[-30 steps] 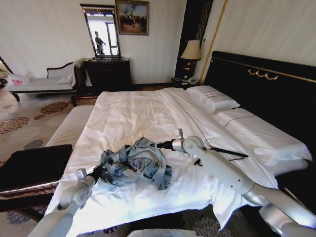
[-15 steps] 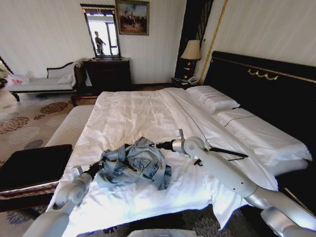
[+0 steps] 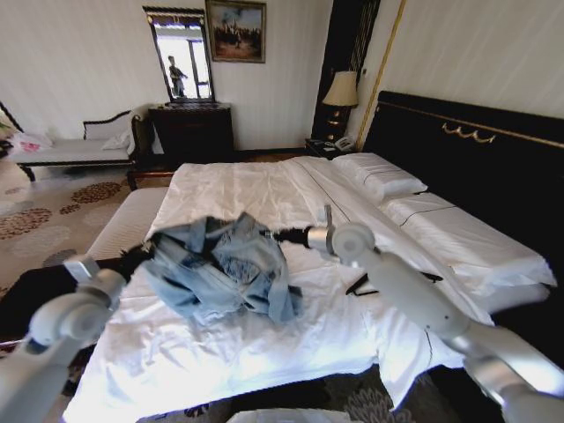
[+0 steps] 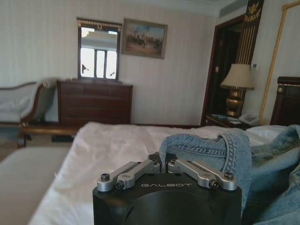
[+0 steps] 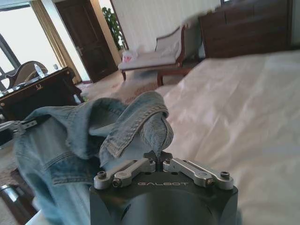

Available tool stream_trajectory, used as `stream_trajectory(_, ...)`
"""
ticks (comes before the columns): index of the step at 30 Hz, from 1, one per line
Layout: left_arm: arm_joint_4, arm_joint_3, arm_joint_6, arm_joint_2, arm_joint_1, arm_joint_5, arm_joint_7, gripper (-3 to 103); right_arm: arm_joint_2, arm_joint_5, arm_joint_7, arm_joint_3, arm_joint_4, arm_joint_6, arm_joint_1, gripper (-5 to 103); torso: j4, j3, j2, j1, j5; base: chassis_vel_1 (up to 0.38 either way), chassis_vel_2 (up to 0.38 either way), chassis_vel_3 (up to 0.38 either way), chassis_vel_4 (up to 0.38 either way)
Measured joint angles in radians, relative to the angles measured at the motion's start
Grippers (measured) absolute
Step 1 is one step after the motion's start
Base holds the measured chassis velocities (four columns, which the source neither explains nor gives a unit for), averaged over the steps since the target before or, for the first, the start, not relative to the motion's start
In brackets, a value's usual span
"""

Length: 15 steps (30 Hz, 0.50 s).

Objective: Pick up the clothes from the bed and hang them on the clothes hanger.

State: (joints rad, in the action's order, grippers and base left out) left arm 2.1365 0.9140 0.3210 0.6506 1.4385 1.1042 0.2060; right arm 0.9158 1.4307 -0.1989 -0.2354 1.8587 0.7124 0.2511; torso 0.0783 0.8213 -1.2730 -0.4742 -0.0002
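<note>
The clothes, a light blue denim jacket (image 3: 220,264), hang bunched a little above the white bed (image 3: 238,189), held between both arms. My left gripper (image 3: 139,256) is shut on the jacket's left edge; the left wrist view shows a denim fold (image 4: 206,147) pinched at my left gripper (image 4: 164,162). My right gripper (image 3: 284,236) is shut on the jacket's right edge, and denim (image 5: 126,124) drapes from my right gripper (image 5: 159,158) in the right wrist view. The black clothes hanger (image 3: 359,284) lies on the sheet, partly hidden behind my right arm.
A dark padded bench (image 3: 26,295) stands beside the bed on the left. The black headboard (image 3: 476,167) and pillows (image 3: 379,176) lie to the right. A dresser (image 3: 194,132), lamp (image 3: 342,91) and chaise (image 3: 79,145) line the far wall.
Both grippers have risen and lifted the jacket off the sheet. My left arm has swung up and to the left, spreading the denim wider.
</note>
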Motion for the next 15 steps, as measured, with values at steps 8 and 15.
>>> stream_trajectory(8, -0.052, 0.024, 0.008, -0.189, -0.146, 0.121, 0.031, 2, 0.061, 0.044, -0.042, -0.067, -0.097, -0.022, -0.211, 2, 0.0007, 0.000, 0.000, 0.000, 0.0000, 0.000, 0.000, 0.000, 0.000)
stream_trajectory(15, -0.109, 0.037, 0.009, -0.321, -0.234, 0.180, 0.032, 2, 0.180, 0.045, -0.065, -0.123, -0.227, -0.028, -0.351, 2, 0.0005, 0.000, 0.000, 0.000, -0.0001, 0.000, 0.000, 0.000, 0.000)
